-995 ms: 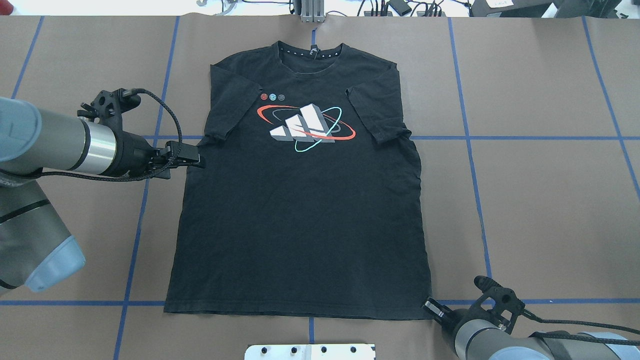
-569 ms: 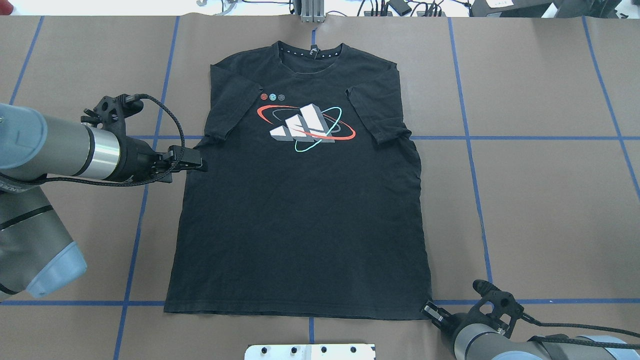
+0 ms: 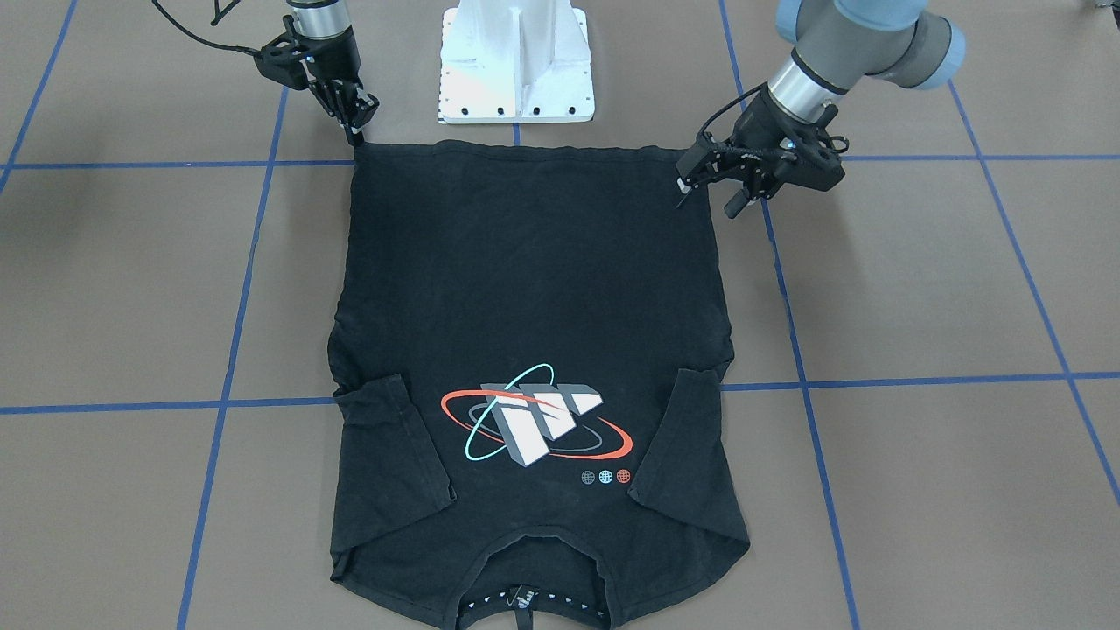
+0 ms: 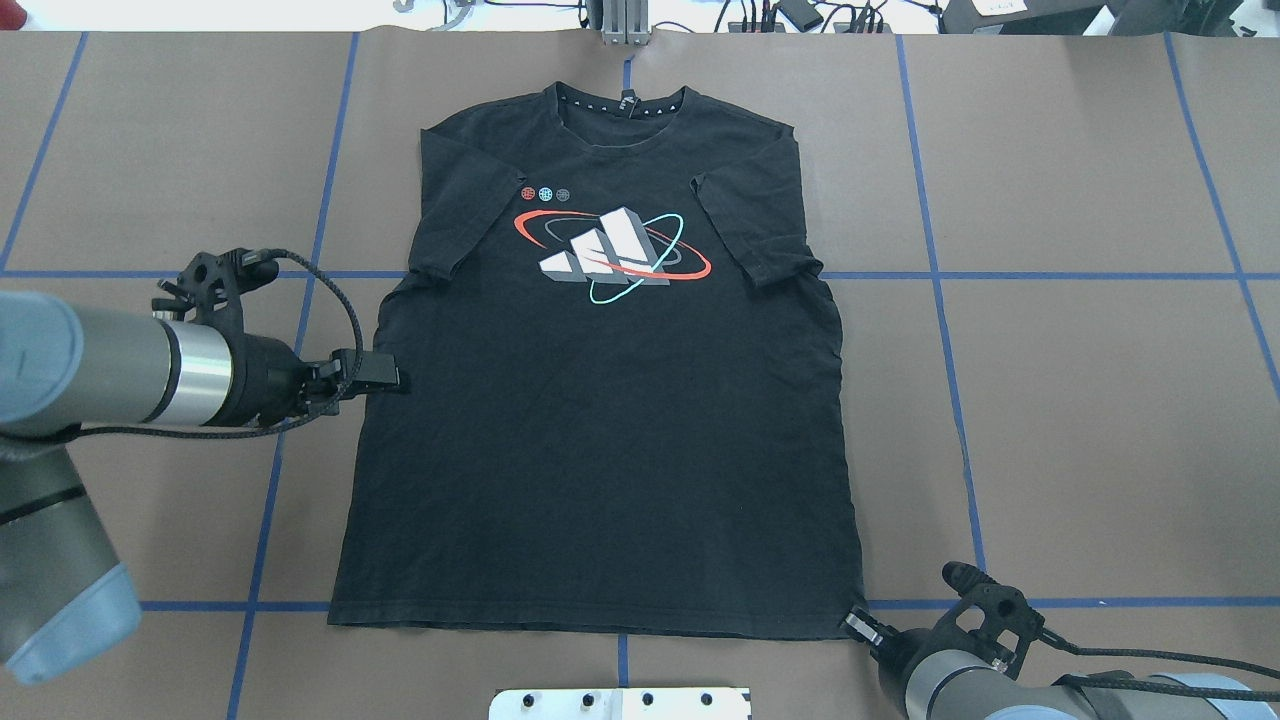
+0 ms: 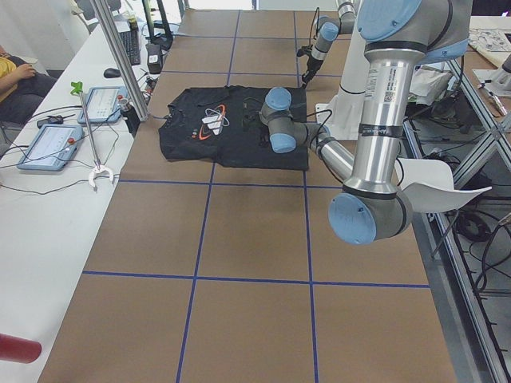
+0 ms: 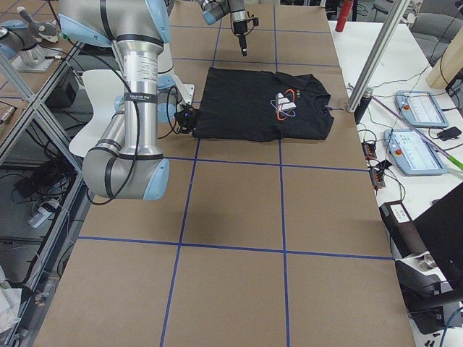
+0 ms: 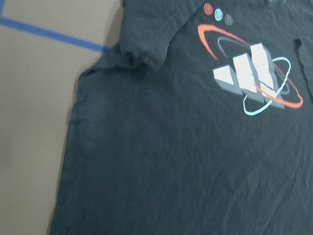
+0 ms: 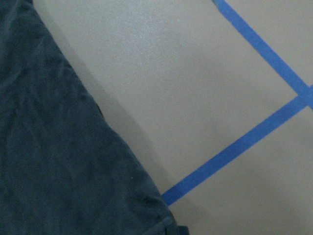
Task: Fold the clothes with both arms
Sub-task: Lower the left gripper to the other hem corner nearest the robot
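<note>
Across the table first: the shirt (image 3: 534, 289) lies flat on the brown table (image 3: 919, 289). Its logo (image 3: 538, 424) faces up, the collar is away from the robot and the hem is by the white base plate (image 3: 516, 61). Both sleeves are turned in over the chest, which reads as a tidy start for a fold. The left gripper (image 3: 705, 194) is at the shirt's side edge with its jaws spread, lining up for a grab, I'd say. The right gripper (image 3: 357, 133) points down at the opposite hem corner. Its tips look close together, but I cannot tell whether they pinch cloth.

Overhead: the left gripper shows as one dark block further up the side edge. That mismatch suggests it is raised off the cloth. The right arm is cut off by the bottom of the frame.

From the left end, the near arm's wrist covers its own hand and part of the shirt.

From the right end, the right gripper is a small dark blob at the hem corner, too small to read.

Left wrist camera: only cloth, logo, one sleeve and the side edge, no fingers in frame.

Right wrist camera: the hem corner sits at the bottom edge beside blue tape (image 8: 234, 152). The fingertips only just show, so the grip can't be confirmed.
</note>
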`<action>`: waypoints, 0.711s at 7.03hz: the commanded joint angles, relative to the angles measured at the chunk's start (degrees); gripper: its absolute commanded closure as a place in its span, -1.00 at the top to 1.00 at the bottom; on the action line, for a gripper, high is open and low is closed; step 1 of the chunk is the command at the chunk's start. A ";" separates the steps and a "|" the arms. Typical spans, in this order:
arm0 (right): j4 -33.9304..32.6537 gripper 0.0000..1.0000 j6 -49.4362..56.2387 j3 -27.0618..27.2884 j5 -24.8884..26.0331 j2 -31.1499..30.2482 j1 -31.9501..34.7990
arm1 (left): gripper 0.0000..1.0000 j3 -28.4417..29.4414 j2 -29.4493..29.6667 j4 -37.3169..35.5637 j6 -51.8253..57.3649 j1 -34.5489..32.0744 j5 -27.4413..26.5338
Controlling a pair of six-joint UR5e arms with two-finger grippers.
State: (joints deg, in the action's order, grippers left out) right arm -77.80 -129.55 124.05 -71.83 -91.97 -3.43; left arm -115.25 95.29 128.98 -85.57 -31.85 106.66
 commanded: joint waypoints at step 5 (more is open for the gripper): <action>0.02 -1.00 0.09 2.52 -0.33 -0.23 1.50 | 0.66 -4.39 -14.96 -0.48 -16.55 27.34 -27.47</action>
State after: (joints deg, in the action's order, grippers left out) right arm -77.79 -129.46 126.48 -72.17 -92.12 -1.97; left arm -120.73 81.28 128.71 -100.37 -7.47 80.52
